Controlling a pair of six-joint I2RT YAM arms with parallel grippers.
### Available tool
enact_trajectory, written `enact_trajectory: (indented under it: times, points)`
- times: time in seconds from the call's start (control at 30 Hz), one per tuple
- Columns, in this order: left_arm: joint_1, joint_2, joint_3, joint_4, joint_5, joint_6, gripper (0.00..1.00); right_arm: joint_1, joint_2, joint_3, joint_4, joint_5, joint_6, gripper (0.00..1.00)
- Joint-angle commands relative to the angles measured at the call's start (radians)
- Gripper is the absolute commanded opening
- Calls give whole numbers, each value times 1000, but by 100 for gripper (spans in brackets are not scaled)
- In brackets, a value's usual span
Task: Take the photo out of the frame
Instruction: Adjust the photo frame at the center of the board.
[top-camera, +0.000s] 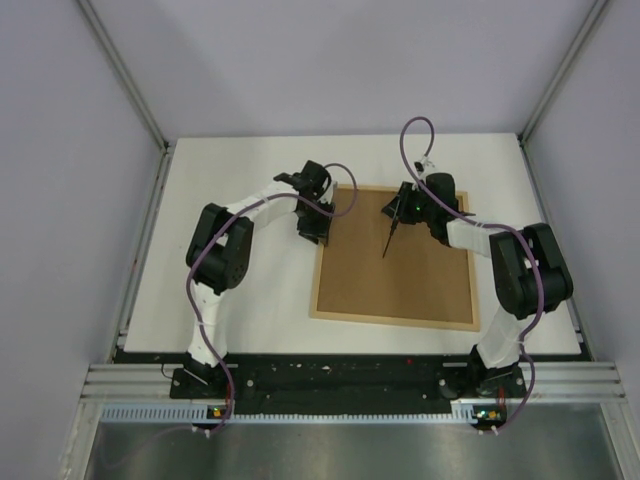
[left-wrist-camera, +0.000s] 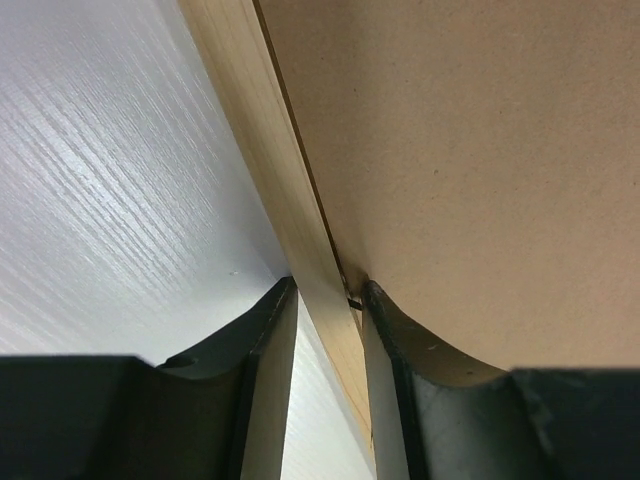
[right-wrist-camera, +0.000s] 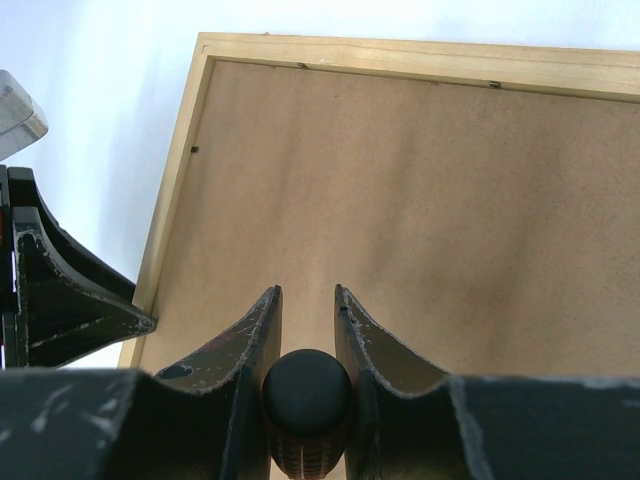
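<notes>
Lying on table (top-camera: 230, 300): frame (top-camera: 390, 319), backing board (top-camera: 400, 280) upward.
Left gripper (left-wrist-camera: 330, 283): rim (left-wrist-camera: 272, 150) is straddled, jaws parted.
Right gripper (right-wrist-camera: 307, 290): black-handled tool (right-wrist-camera: 307, 385) is clamped.

White arms (top-camera: 262, 200), black joints (top-camera: 222, 250), seemingly purple cables (top-camera: 408, 135)

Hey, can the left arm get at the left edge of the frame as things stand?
Likely yes. The left gripper straddles the frame at its left rim, one finger over the table, the other over the backing board, and nothing sits between them and the wood.
</notes>
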Motion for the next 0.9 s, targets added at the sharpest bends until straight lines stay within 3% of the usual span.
enact_trajectory:
  times: [0.0, 0.23, 0.4, 0.47, 0.6, 0.73, 0.87]
  points:
    - [-7, 0, 12, -10, -11, 15, 35, 1, -47, 4, 16, -8, -23, 0]
    - [-8, -23, 12, -10, -3, 13, 29, 1, -47, 6, 15, -5, -23, 0]
    - [-7, -38, 9, -4, -5, 10, 0, 1, -46, 6, 12, -3, -25, 0]
    - [-5, -43, 12, -1, 9, -1, 0, 0, -43, 9, 13, 0, -29, 0]
    - [33, -69, -27, 68, 145, -36, 0, 1, -30, 9, 15, 4, -37, 0]
    - [125, -110, -121, 253, 410, -111, 0, 1, -24, 11, 18, 10, -41, 0]
    - [159, -130, -225, 409, 528, -166, 0, 1, -17, 15, 19, 10, -34, 0]
